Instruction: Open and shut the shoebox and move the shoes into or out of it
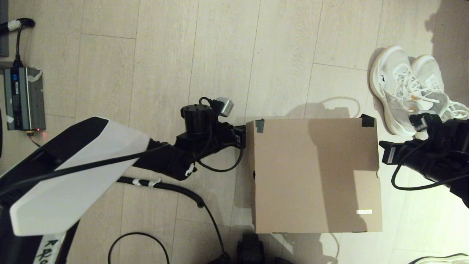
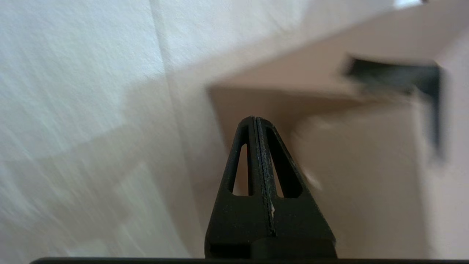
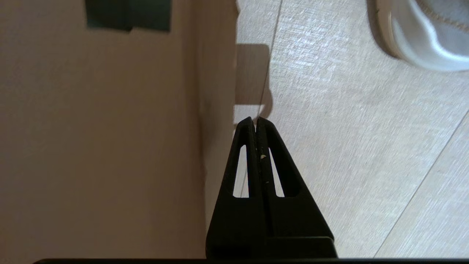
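On the pale wood floor: large plain brown cardboard shoebox [image 1: 315, 176], lid down, between both arms. Left gripper [image 2: 256, 121] at its far left corner, jaws pressed together, empty. Right gripper [image 3: 255, 121] alongside the right wall, jaws likewise together, nearer the white mesh lace-up shoes [image 1: 410, 88] just beyond.

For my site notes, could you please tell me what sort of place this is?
Probably an indoor room used for robot trials: pale wood-look plank floor, a closed shoebox and shoes set straight on it, and a power unit with cables.

A robot test room is showing itself: pale plank floor [image 1: 165, 55] (no furniture), a power supply [image 1: 23, 98] and cables [image 1: 176, 189] lying at the left.
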Robot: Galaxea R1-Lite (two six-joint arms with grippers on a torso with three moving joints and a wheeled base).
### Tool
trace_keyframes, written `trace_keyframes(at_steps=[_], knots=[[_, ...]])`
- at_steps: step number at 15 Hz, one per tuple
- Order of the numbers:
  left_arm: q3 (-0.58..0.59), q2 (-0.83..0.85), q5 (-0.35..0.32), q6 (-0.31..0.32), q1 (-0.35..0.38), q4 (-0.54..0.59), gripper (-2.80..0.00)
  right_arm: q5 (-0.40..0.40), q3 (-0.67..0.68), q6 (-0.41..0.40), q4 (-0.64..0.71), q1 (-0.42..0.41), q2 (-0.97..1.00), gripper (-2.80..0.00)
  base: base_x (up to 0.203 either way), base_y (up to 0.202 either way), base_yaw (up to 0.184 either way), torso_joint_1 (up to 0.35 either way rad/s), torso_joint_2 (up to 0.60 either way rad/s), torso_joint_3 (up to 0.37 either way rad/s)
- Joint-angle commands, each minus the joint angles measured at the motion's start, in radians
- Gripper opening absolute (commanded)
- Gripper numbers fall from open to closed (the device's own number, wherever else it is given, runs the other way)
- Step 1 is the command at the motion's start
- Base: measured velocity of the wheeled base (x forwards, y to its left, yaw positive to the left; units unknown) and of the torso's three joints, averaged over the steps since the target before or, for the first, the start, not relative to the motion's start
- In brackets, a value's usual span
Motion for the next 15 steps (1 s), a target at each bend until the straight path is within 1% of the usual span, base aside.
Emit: trace_keyframes(at_steps=[1, 4, 6, 9, 11, 13, 14, 15], knots=[[-0.040, 0.039, 0.001, 0.000, 0.020, -0.003, -2.80, 0.006, 0.033, -0.001, -0.005, -0.001, -0.030, -2.80, 0.000, 0.000, 0.000, 0.000, 0.00, 0.000], [-0.042, 0.026, 0.001, 0.000, 0.072, 0.005, -2.80, 0.024, 0.061, -0.001, -0.004, 0.018, -0.058, -2.80, 0.000, 0.000, 0.000, 0.000, 0.00, 0.000], [-0.046, 0.016, 0.001, 0.000, 0.092, 0.018, -2.80, 0.024, 0.082, 0.002, -0.002, 0.043, -0.069, -2.80, 0.000, 0.000, 0.000, 0.000, 0.00, 0.000], [-0.023, -0.020, 0.001, 0.005, 0.119, 0.032, -2.80, 0.016, 0.140, 0.008, -0.001, 0.116, -0.083, -2.80, 0.000, 0.000, 0.000, 0.000, 0.00, 0.000], [-0.017, -0.049, 0.000, 0.014, 0.157, 0.040, -2.80, 0.011, 0.152, 0.011, -0.001, 0.168, -0.088, -2.80, 0.000, 0.000, 0.000, 0.000, 0.00, 0.000], [-0.017, -0.089, -0.008, 0.018, 0.216, 0.078, -2.80, -0.025, 0.153, 0.012, -0.001, 0.236, -0.089, -2.80, 0.000, 0.000, 0.000, 0.000, 0.00, 0.000], [-0.003, -0.114, -0.010, 0.025, 0.239, 0.097, -2.80, -0.049, 0.153, 0.012, -0.001, 0.252, -0.090, -2.80, 0.000, 0.000, 0.000, 0.000, 0.00, 0.000], [0.039, -0.140, -0.013, 0.031, 0.245, 0.114, -2.80, -0.055, 0.152, 0.010, -0.002, 0.246, -0.091, -2.80, 0.000, 0.000, 0.000, 0.000, 0.00, 0.000]])
